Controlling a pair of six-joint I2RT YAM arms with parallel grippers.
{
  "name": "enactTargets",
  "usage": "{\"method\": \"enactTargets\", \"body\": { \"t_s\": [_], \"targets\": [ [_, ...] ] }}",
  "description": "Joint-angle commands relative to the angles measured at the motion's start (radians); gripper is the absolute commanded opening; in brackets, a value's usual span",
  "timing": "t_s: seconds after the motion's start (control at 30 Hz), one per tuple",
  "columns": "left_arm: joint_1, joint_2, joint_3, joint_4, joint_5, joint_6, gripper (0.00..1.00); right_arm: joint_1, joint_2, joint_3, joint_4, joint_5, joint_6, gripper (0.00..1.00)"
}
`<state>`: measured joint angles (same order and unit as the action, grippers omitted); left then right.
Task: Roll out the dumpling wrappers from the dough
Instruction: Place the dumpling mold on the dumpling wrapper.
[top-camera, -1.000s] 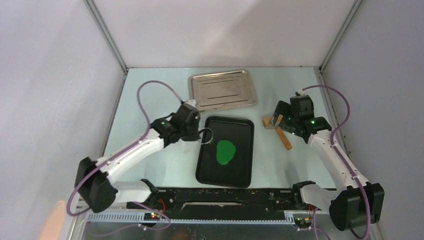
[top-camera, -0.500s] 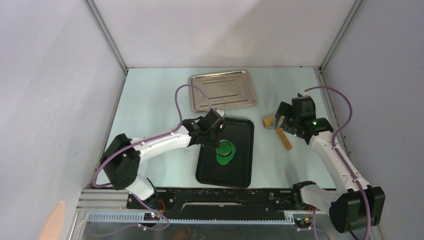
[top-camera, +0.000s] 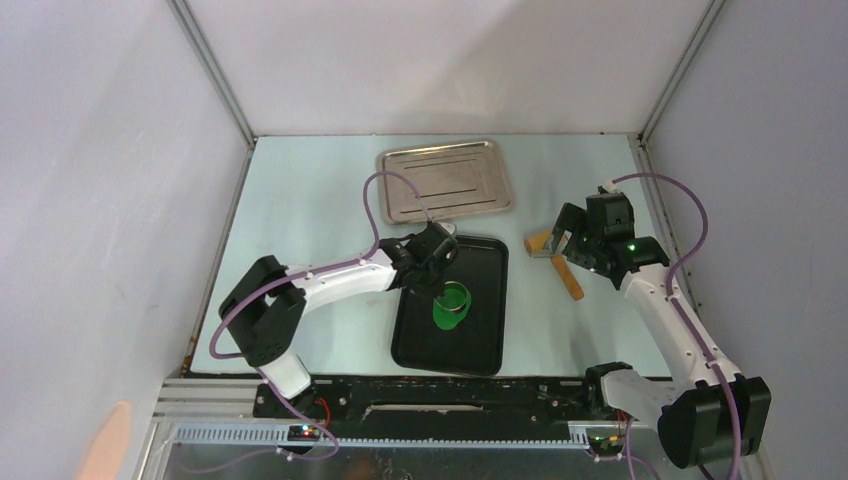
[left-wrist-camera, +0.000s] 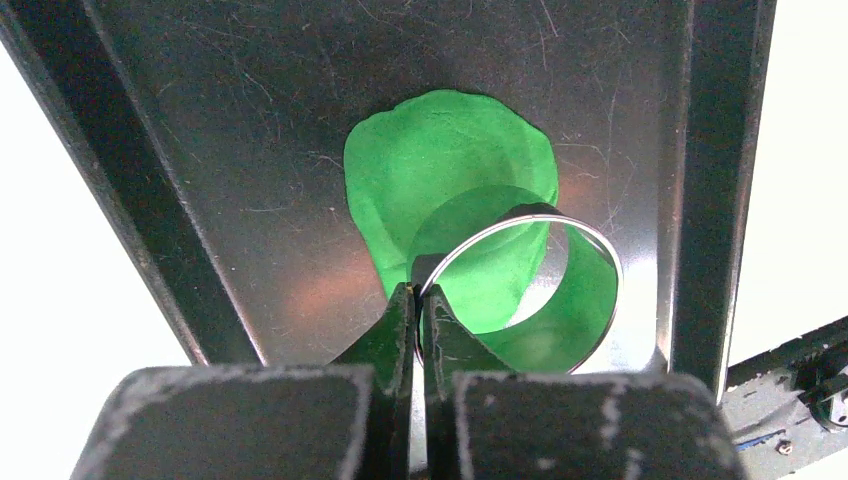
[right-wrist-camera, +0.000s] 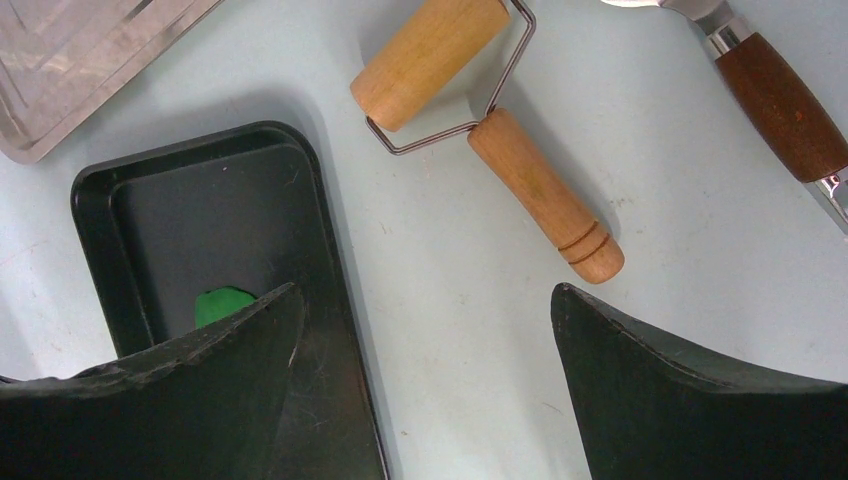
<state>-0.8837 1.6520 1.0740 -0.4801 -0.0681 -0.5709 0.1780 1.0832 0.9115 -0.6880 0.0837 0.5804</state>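
Observation:
The dough (left-wrist-camera: 440, 160) is a flat, bright green oval sheet lying in the black tray (top-camera: 450, 350). My left gripper (left-wrist-camera: 420, 292) is shut on the rim of a metal ring cutter (left-wrist-camera: 585, 300). The ring sits over the dough's (top-camera: 443, 314) edge and partly over bare tray; I cannot tell whether it presses in. My right gripper (right-wrist-camera: 425, 290) hangs open and empty over the table right of the tray, near the wooden roller (right-wrist-camera: 430, 60). No dumpling wrappers are in view.
A silver tray (top-camera: 445, 180) lies behind the black tray. The roller (top-camera: 565, 268) rests on the table right of the black tray, beside my right gripper (top-camera: 565, 240). A brown-handled metal tool (right-wrist-camera: 780, 100) lies further right. Enclosure walls close in the back, left and right.
My left arm swung right from the tray's left edge, carrying the ring over the dough and lowering it there. The right arm has barely moved.

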Motion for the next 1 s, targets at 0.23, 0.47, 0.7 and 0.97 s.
{"method": "enactTargets", "body": {
  "t_s": [0.23, 0.47, 0.7, 0.97],
  "targets": [
    [-0.002, 0.024, 0.032, 0.04, -0.022, 0.018, 0.0, -0.008, -0.022, 0.008, -0.009, 0.013, 0.014, 0.95],
    [-0.002, 0.041, 0.032, 0.046, -0.024, 0.02, 0.0, -0.011, -0.02, 0.008, -0.006, 0.013, 0.015, 0.95],
    [-0.002, 0.047, 0.035, 0.042, -0.039, 0.021, 0.0, -0.014, -0.019, 0.007, -0.011, 0.012, 0.019, 0.95],
    [-0.002, 0.066, 0.049, 0.024, -0.048, 0.022, 0.0, -0.016, -0.025, 0.008, -0.013, 0.008, 0.019, 0.95]
  ]
}}
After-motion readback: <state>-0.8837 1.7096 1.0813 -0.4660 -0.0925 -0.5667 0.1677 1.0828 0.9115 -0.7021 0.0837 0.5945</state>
